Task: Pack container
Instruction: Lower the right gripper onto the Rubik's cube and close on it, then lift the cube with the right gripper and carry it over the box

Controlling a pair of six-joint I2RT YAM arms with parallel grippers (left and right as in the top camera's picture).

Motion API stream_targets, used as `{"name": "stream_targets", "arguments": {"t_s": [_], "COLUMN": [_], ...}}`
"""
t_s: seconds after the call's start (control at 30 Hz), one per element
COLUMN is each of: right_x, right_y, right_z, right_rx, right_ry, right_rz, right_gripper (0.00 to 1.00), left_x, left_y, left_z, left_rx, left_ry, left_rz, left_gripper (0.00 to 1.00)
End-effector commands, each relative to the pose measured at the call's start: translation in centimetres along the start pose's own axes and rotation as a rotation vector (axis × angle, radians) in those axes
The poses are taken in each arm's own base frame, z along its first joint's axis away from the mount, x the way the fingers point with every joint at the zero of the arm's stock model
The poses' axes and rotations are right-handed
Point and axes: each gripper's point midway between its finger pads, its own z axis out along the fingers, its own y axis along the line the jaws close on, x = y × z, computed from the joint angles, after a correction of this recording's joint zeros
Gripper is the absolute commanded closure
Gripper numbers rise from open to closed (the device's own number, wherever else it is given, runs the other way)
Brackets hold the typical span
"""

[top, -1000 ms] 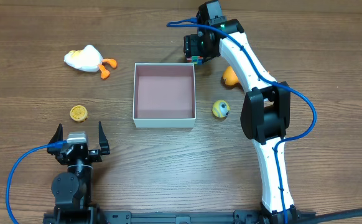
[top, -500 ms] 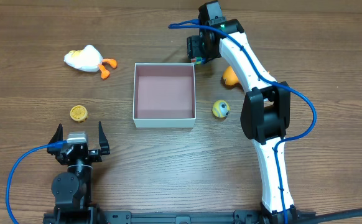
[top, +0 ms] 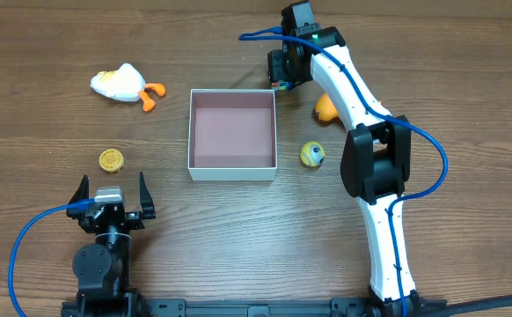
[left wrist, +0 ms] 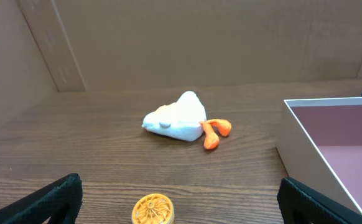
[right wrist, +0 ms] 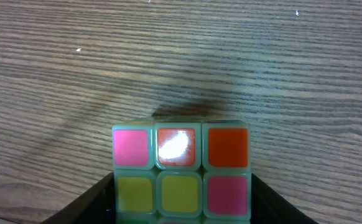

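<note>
The container point(top: 232, 171) is a square white box with a pink inside at the table's centre; its corner also shows in the left wrist view point(left wrist: 299, 149). My right gripper point(top: 281, 74) is shut on a multicoloured puzzle cube point(right wrist: 181, 168) just beyond the container's far right corner, outside it. In the right wrist view the black fingers of the right gripper point(right wrist: 181, 208) flank the cube over bare wood. My left gripper point(top: 113, 188) is open and empty near the front left, with a yellow disc point(left wrist: 152, 210) lying between its fingers' line of sight.
A white plush duck with orange feet point(top: 124, 84) lies at the far left, also in the left wrist view point(left wrist: 178, 119). The yellow disc point(top: 111, 159) sits left of the container. A yellow ball point(top: 311, 155) and an orange toy point(top: 325, 107) lie right of it.
My right gripper with the cube has shifted slightly to the right near the container's far corner. The left arm has not moved.
</note>
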Motion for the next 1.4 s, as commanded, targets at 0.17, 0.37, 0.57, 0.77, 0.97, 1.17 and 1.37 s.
{"name": "stream_targets", "arguments": {"t_s": [0.17, 0.37, 0.57, 0.77, 0.97, 1.17, 1.37], "right_x": [-0.3, -1.6, -2.8, -5.3, -5.7, -3.6, -1.2], "right_y": [-0.5, -1.0, -1.1, -0.6, -0.7, -0.8, -0.2], "right_z": [-0.3, -1.7, -3.6, -8.0, -14.7, -17.0, -17.2], "right_rx": [0.013, 0.049, 0.053, 0.045, 0.076, 0.085, 0.082], "right_ry": [-0.003, -0.037, -0.065, -0.134, -0.171, -0.114, -0.021], "right_rz": [0.006, 0.006, 0.011, 0.012, 0.052, 0.112, 0.141], "right_gripper": [0.48, 0.48, 0.48, 0.48, 0.48, 0.51, 0.52], "left_x": [0.0, 0.0, 0.0, 0.0, 0.0, 0.0, 0.0], "left_y": [0.4, 0.4, 0.4, 0.4, 0.4, 0.4, 0.4], "left_z": [0.0, 0.0, 0.0, 0.0, 0.0, 0.0, 0.0], "left_rx": [-0.019, -0.019, -0.019, -0.019, -0.019, -0.019, -0.019], "left_ry": [-0.004, -0.004, -0.004, -0.004, -0.004, -0.004, -0.004], "left_rz": [-0.016, -0.016, -0.016, -0.016, -0.016, -0.016, -0.016], "left_gripper": [0.0, 0.0, 0.0, 0.0, 0.0, 0.0, 0.0]}}
